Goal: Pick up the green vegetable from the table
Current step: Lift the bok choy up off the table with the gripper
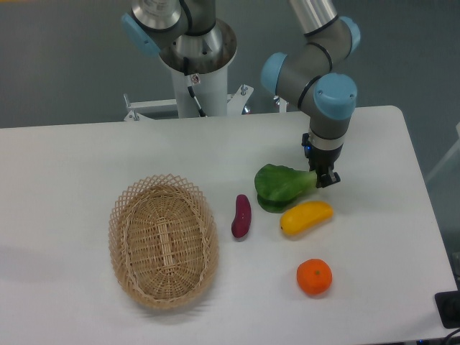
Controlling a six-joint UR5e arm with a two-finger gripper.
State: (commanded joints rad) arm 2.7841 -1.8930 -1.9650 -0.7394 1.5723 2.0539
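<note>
The green vegetable (280, 185) lies on the white table (86, 151) right of centre, its dark leaves to the left and its pale stem pointing right. My gripper (323, 177) points straight down at the stem end. Its fingers look closed around the stem tip, and the stem end is hidden between them. The vegetable still appears to rest on or just above the table, touching the yellow fruit in front of it.
A yellow oblong fruit (306, 217) lies just in front of the vegetable. A small purple eggplant piece (241, 215) lies to its left and an orange (315, 277) nearer the front. A wicker basket (163, 240) stands at the left.
</note>
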